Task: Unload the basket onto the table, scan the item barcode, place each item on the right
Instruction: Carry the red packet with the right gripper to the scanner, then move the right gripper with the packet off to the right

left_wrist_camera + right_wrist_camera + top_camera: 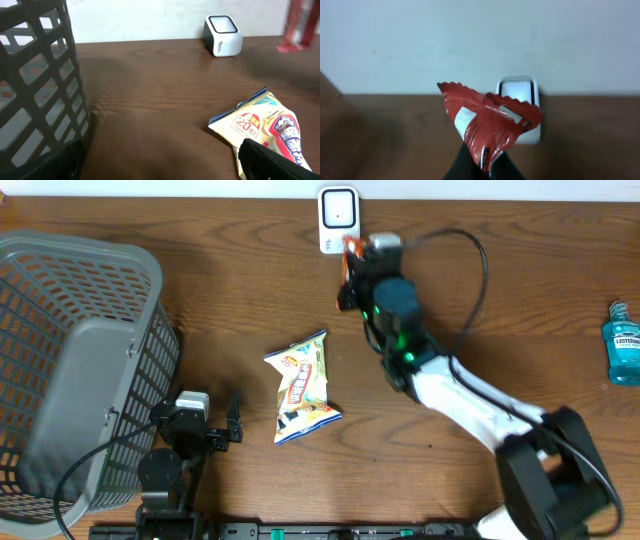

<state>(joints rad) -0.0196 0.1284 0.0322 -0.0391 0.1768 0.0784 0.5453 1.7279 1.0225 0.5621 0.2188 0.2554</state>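
My right gripper [354, 278] is shut on the lower end of a crinkled red packet [487, 122]. It holds the packet upright just in front of the white barcode scanner [519, 88] at the table's back edge. In the overhead view the red packet [351, 250] sits right below the scanner [338, 218]. The right wrist view shows the black fingertips pinched together on the foil at the right gripper [486, 167], and the packet covers part of the scanner's face. My left gripper [200, 415] rests open near the front edge, with nothing between its fingers [272, 160].
A grey plastic basket [70, 360] fills the left side, close to the left gripper. A yellow and white snack bag [303, 388] lies mid-table, just right of the left gripper. A blue mouthwash bottle [624, 345] lies at the far right edge.
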